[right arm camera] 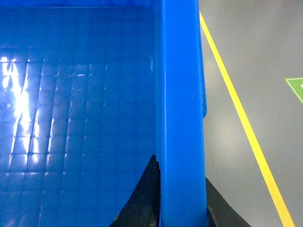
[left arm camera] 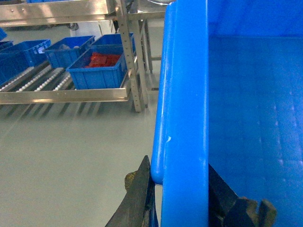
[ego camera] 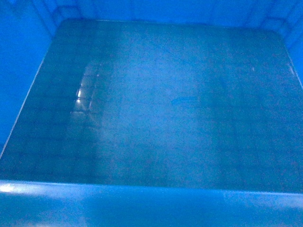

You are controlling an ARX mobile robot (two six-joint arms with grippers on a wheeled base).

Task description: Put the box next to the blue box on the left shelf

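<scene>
Each hand, left hand (left arm camera: 182,189) and right hand (right arm camera: 182,189), pinched a side rim of the blue crate (ego camera: 151,109), carried well apart from the roller shelf (left arm camera: 66,94), so placement remained.

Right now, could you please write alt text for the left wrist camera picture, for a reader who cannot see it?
The left gripper clamps its dark fingers on the wall of a large blue box, one finger outside and one inside. Behind on the left, a metal roller shelf above the grey floor holds smaller blue bins; one contains red items.
</scene>
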